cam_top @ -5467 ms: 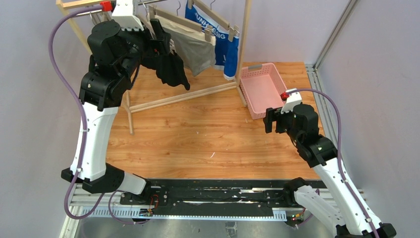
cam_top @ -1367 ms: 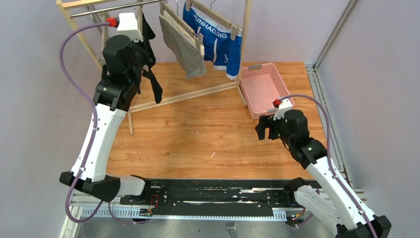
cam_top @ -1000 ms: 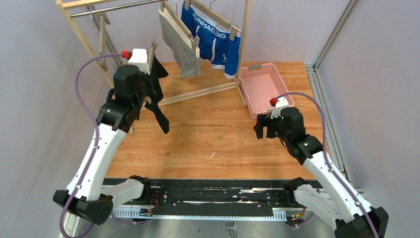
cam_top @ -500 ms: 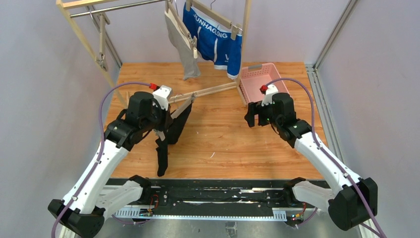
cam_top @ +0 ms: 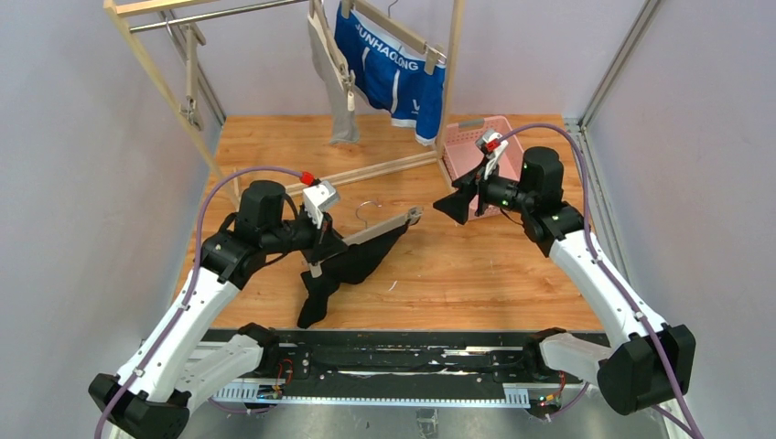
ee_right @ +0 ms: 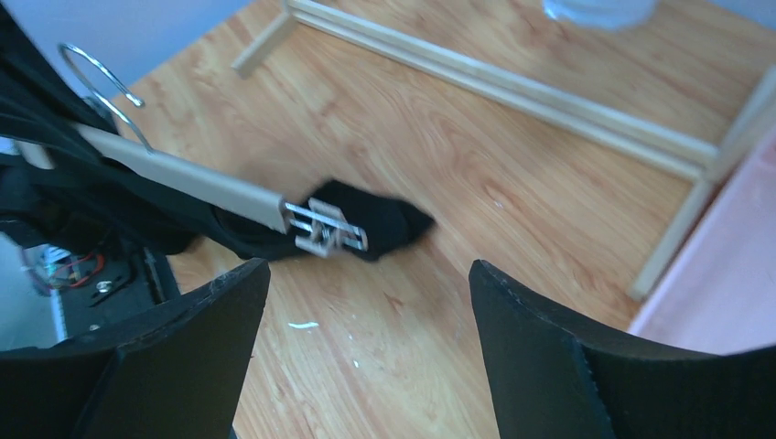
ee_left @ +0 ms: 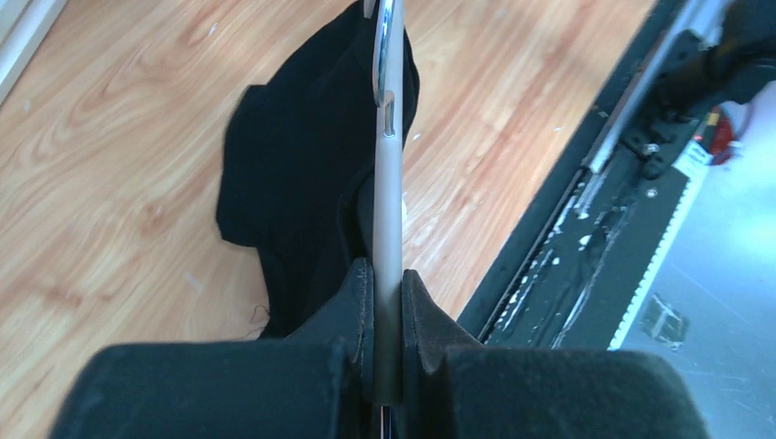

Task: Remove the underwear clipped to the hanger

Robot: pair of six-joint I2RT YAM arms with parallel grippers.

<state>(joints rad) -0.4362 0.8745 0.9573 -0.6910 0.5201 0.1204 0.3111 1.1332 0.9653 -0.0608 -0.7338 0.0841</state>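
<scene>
Left pincer point(ee_left: 387, 285) is clamped tight on the pale bar of a hanger point(cam_top: 382, 226), and we see the black shorts point(cam_top: 352, 263) clipped to it, draped down onto the wooden surface point(cam_top: 494, 274) in front of the arms. Right pincer point(ee_right: 366, 270) hovers, fingers spread wide, just short of the metal clip point(ee_right: 322, 229) at the hanger's far end, which pinches a corner of black fabric. Up on the wooden rack point(cam_top: 384, 168), the grey shorts point(cam_top: 339, 105) and the blue shorts point(cam_top: 392, 71) hang from their own hangers, with a pink basket point(cam_top: 460, 154) just beside it.
</scene>
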